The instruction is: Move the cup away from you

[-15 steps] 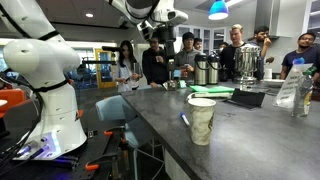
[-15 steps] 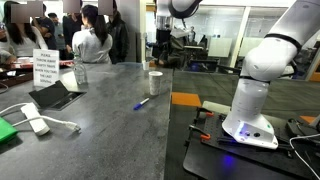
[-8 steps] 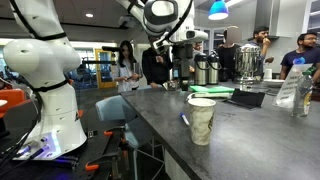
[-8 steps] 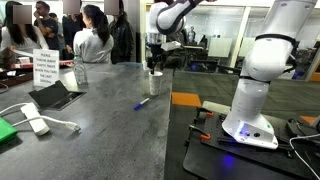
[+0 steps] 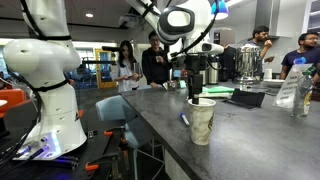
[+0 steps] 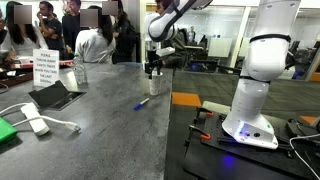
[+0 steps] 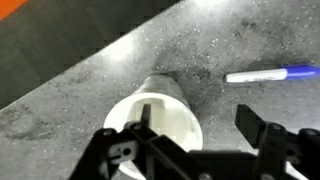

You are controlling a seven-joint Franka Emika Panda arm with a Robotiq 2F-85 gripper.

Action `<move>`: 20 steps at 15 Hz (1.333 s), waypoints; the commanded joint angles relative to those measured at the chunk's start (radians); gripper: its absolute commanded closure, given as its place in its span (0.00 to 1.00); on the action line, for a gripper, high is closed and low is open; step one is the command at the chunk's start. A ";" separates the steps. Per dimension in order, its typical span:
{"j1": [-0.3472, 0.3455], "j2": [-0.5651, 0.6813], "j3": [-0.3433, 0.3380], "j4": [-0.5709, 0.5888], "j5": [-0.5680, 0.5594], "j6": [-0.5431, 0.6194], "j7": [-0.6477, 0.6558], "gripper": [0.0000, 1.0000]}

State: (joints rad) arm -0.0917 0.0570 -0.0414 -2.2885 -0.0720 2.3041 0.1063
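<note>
Three views. In an exterior view, the cup point(image 5: 201, 122) stands upright near the counter point(image 5: 255, 135) edge, with the gripper point(image 5: 196, 90) directly above its rim. In an exterior view, the gripper sits low over the cup point(image 6: 155, 88) and partly hides it. Wrist view: jaws spread, straddling the cup wall. One finger is over the open mouth, the other outside it, toward the blue pen point(image 7: 272, 73).

hand point(image 7: 197, 130) over cup point(image 7: 165, 110), pen point(image 7: 272, 74) beside
</note>
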 commanded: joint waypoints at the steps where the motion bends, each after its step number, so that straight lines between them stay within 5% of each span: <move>1: 0.008 0.042 -0.010 0.041 0.032 -0.017 -0.037 0.40; 9: 0.016 0.046 -0.018 0.036 -0.029 -0.005 0.013 0.99; 20: 0.080 0.044 0.020 0.181 -0.093 0.000 0.057 0.97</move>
State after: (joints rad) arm -0.0362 0.0801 -0.0314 -2.1643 -0.1337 2.3103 0.1299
